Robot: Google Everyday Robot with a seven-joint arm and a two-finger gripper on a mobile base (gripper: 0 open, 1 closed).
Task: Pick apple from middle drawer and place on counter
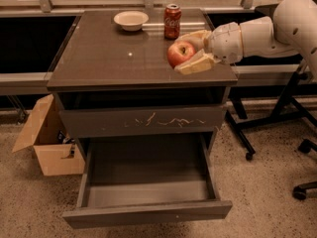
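I am watching the gripper (182,54) reaching in from the right, its two pale fingers clamping the apple (179,52) between them. The apple is sitting over the counter (114,58) near its right edge; I cannot tell whether it is touching the surface. The middle drawer (148,213) is hanging open below. A soda can (172,21) and a bowl (131,20) are standing along the back edge.
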